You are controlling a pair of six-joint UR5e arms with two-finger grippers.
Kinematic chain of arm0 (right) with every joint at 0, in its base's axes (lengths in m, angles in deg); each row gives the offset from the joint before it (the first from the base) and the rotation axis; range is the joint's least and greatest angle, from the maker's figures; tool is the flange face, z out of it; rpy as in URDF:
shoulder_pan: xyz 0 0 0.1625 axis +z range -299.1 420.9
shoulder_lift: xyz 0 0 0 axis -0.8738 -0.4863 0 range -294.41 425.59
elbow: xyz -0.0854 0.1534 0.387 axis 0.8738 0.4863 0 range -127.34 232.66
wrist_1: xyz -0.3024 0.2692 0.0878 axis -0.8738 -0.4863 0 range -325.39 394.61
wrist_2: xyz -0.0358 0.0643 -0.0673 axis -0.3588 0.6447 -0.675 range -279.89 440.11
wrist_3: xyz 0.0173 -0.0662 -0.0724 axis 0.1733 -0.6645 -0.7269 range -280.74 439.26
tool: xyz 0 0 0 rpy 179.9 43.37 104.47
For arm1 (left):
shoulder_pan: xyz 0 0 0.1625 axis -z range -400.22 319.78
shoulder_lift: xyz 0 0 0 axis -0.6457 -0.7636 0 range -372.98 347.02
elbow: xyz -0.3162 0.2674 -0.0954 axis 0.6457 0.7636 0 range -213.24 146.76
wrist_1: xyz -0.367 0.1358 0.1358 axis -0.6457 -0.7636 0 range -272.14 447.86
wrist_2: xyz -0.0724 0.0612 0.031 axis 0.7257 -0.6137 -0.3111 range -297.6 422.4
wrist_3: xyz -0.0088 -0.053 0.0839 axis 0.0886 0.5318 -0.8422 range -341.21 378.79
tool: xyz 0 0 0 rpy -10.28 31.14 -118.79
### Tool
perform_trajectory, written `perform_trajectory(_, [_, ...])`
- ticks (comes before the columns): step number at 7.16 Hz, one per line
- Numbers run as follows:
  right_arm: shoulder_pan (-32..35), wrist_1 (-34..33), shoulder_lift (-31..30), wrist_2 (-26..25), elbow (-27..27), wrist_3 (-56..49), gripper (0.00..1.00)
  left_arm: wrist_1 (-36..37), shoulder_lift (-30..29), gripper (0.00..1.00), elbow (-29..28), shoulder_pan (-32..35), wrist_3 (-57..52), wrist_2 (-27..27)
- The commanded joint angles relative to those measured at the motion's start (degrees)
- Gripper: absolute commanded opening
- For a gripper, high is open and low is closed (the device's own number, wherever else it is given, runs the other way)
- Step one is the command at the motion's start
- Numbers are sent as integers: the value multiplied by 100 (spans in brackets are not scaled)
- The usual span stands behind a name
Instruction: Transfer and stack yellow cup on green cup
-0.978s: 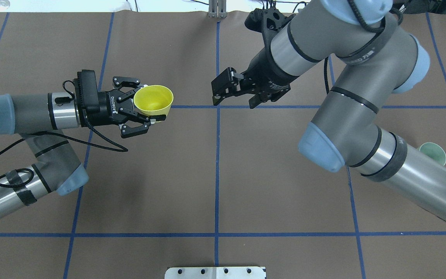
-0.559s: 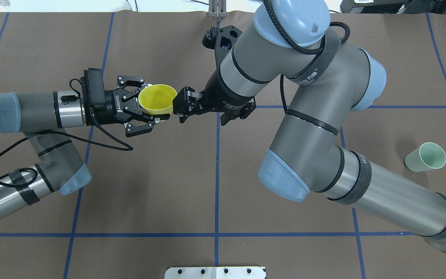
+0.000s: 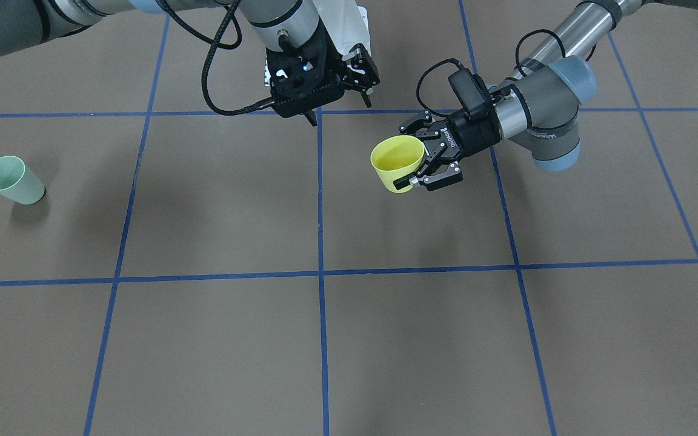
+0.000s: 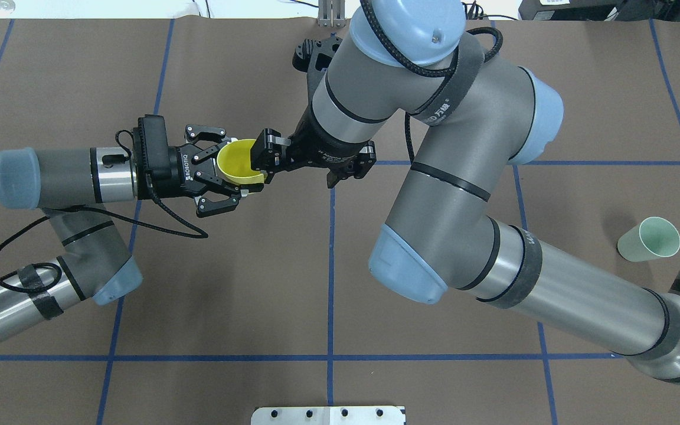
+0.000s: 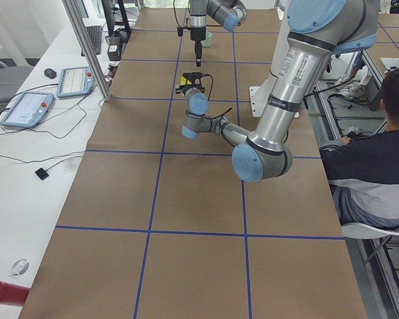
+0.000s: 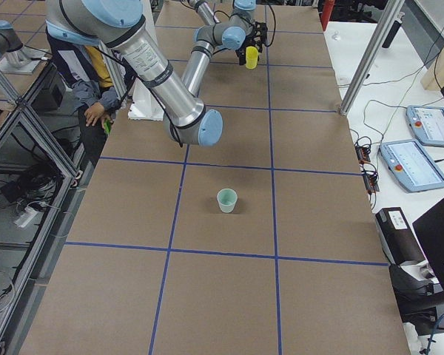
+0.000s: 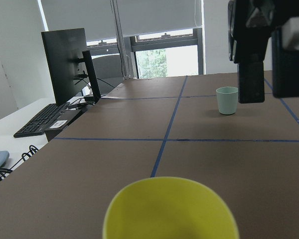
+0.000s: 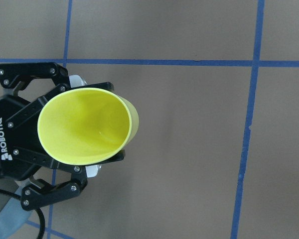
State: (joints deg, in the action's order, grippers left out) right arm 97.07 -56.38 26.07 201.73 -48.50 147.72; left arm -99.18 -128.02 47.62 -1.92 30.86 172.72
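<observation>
Fingers [image 7: 251, 74] of the right gripper [image 3: 339, 104] have swung in just above the yellow cup [image 4: 235, 160] — spread, holding nothing. The left gripper [image 3: 411, 155] holds that cup around its body, lifted off the surface [image 4: 228, 283] — the green cup [image 4: 650, 239] stands well apart from it.

Left claw [image 3: 413, 156] grips yellow cup [image 3: 395, 162]; green cup [image 3: 13, 180] well apart.

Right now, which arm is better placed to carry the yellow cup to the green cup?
Right. The right gripper hovers open above the yellow cup in the left gripper, and the green cup stands on the right arm's side.
</observation>
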Motion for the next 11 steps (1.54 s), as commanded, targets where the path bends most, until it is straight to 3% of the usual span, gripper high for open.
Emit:
perform_trajectory(1, [13,37,50,-217,61,0,96,-7,26,11,26,-41,-3,7])
perform_trajectory(5, [-5,81,68,-507,70,-26,94,-43,35,11,228,-261,85,7])
perform_trajectory(11, [-198,37,59,-516,88,-9,95,-7,9,12,422,-305,305,7])
